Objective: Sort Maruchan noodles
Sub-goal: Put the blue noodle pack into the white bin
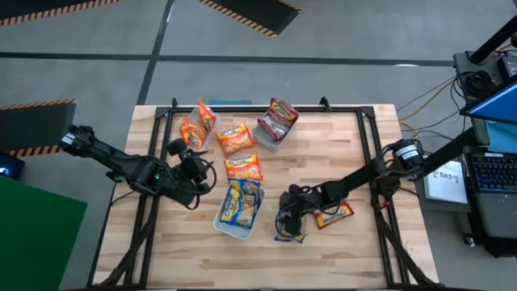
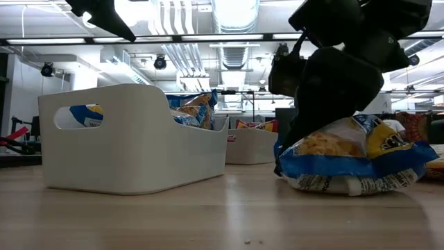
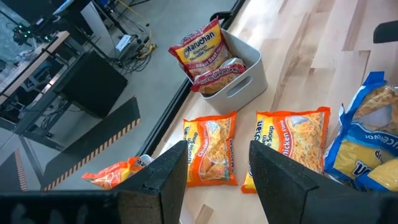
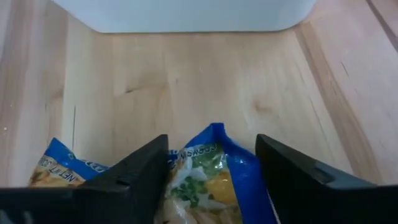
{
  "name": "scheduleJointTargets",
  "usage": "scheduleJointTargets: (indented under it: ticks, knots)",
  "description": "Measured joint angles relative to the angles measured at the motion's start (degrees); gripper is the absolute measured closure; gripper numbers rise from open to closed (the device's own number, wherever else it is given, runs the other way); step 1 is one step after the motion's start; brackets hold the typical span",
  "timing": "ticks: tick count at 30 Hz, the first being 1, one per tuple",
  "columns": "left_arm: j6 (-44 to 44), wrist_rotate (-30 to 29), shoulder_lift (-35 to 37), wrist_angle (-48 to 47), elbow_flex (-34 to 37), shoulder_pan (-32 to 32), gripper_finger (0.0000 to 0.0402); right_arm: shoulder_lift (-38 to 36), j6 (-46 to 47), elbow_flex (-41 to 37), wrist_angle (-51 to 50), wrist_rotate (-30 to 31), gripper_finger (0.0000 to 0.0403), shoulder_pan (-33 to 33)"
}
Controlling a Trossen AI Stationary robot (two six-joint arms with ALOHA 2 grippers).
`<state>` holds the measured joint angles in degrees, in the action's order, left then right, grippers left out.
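Note:
My right gripper (image 1: 285, 220) is down on a blue-and-yellow noodle packet (image 1: 289, 235) near the table's near edge, with its fingers open (image 4: 211, 171). In the low view this packet (image 2: 361, 163) lies on the table under the dark gripper. A dark red packet (image 1: 333, 215) lies just right of it. My left gripper (image 1: 202, 168) hovers open (image 3: 217, 180) beside two orange packets (image 1: 235, 139) (image 1: 243, 167) that lie flat on the wood. More blue-and-yellow packets (image 1: 241, 202) sit in a near tray, dark red ones (image 1: 280, 115) in a far tray, and orange ones (image 1: 198, 125) at the far left. My right gripper comes at the blue-and-yellow packet from above. Its open fingers stand on either side of a raised blue corner (image 4: 214, 134), and more of the packet (image 4: 53, 168) shows outside one finger. The packet rests on the table. Whether the fingers pinch it, I cannot tell.
A white tray (image 1: 220, 220) (image 2: 132, 139) stands left of my right gripper, close by. A second tray (image 1: 269, 142) (image 3: 245, 84) stands toward the far edge. Bare wood lies along the near edge and the right side. A black frame runs around the table.

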<state>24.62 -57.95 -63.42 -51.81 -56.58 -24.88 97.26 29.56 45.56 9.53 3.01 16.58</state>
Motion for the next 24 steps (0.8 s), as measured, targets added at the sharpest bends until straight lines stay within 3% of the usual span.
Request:
scheduleJointTargets:
  ticks: [5,14,24]
  knots:
    - [-0.15,-0.03,0.0,0.0,0.0,0.0,0.0247,-0.08,-0.19,0.0,-0.23,-0.03,0.0228,0.02]
    - [-0.15,-0.17,-0.02,0.17,0.0,0.01,0.0247,-1.58,-2.22,-0.02,-0.23,-1.74,0.0381,0.01]
    - [-0.17,-0.2,-0.02,0.32,0.0,0.0,0.0247,-6.12,-3.61,-0.09,-0.43,-1.82,0.0393,-0.12]
